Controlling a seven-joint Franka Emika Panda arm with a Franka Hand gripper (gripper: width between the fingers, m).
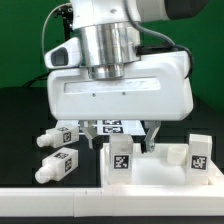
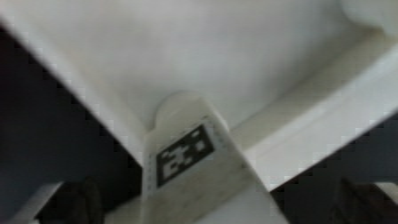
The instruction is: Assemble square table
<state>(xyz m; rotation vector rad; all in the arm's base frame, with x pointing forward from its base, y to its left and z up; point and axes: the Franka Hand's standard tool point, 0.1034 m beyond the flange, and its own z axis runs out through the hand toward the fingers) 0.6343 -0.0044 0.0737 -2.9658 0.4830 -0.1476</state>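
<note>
The white square table top (image 1: 150,178) lies at the exterior view's lower right. A tagged white leg (image 1: 121,153) stands upright on its near corner, and a second leg (image 1: 199,150) stands at the exterior view's right. My gripper (image 1: 122,138) hangs straight over the first leg, with a dark finger (image 1: 152,134) showing on each side of it. In the wrist view that leg (image 2: 189,155) rises between my fingers (image 2: 75,202) with dark gaps on both sides, so the gripper (image 2: 217,208) is open and not touching it. The top's inner surface (image 2: 267,60) fills the background.
Two loose tagged legs (image 1: 58,137) (image 1: 58,167) lie on the black table at the exterior view's left. The marker board (image 1: 110,127) lies behind the gripper. A white bar (image 1: 60,205) runs along the front edge. A short white piece (image 1: 173,153) sits on the top between the standing legs.
</note>
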